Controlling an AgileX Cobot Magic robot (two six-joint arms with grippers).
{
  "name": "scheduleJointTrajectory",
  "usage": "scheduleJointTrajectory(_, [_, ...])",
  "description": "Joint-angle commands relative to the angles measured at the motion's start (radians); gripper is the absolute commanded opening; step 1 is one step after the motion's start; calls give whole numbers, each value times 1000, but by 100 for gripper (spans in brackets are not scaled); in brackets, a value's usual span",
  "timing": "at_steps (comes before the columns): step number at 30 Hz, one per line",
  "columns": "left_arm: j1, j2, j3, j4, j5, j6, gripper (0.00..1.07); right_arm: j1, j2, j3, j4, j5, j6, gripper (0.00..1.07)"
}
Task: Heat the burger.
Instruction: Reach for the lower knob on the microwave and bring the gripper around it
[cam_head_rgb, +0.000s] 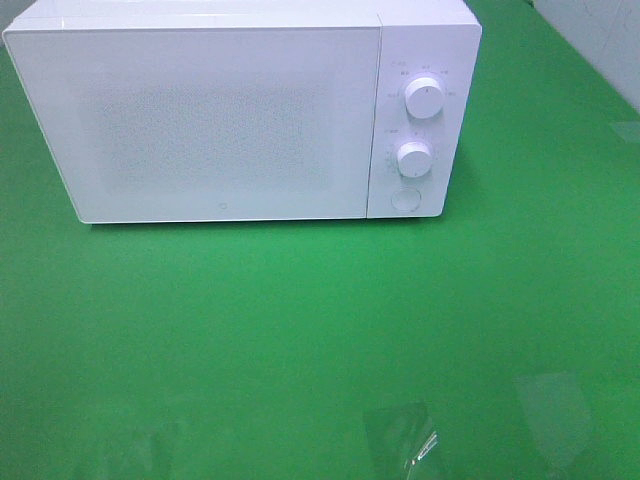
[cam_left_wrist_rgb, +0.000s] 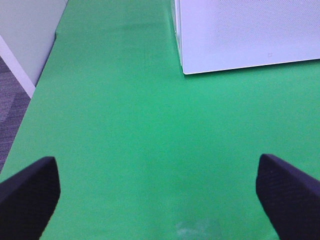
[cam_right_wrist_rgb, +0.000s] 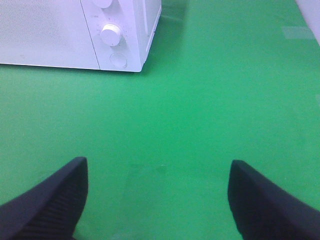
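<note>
Notably, no burger shows; the microwave (cam_head_rgb: 220, 120), upper left, stands shut. The left tool (cam_left_wrist_rgb: 159, 197) and right tool (cam_right_wrist_rgb: 157, 200) gape empty. Likely light and squashy: pinch gently across the bun's sides.

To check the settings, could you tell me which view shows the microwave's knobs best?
Exterior high: the upper knob and lower knob face the camera, unobstructed. The right wrist view shows the lower obliquely and crops the upper; the left wrist view shows neither.
</note>
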Motion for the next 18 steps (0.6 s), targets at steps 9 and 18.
scheduleJointTrajectory(9, [1, -26, 2, -13, -14, -3, 100, -5, -14, 1, -5, -15, 5, 75])
scheduleJointTrajectory(18, [1, -24, 2, -13, -14, -3, 100, -5, -14, 1, -5, -15, 6, 75])
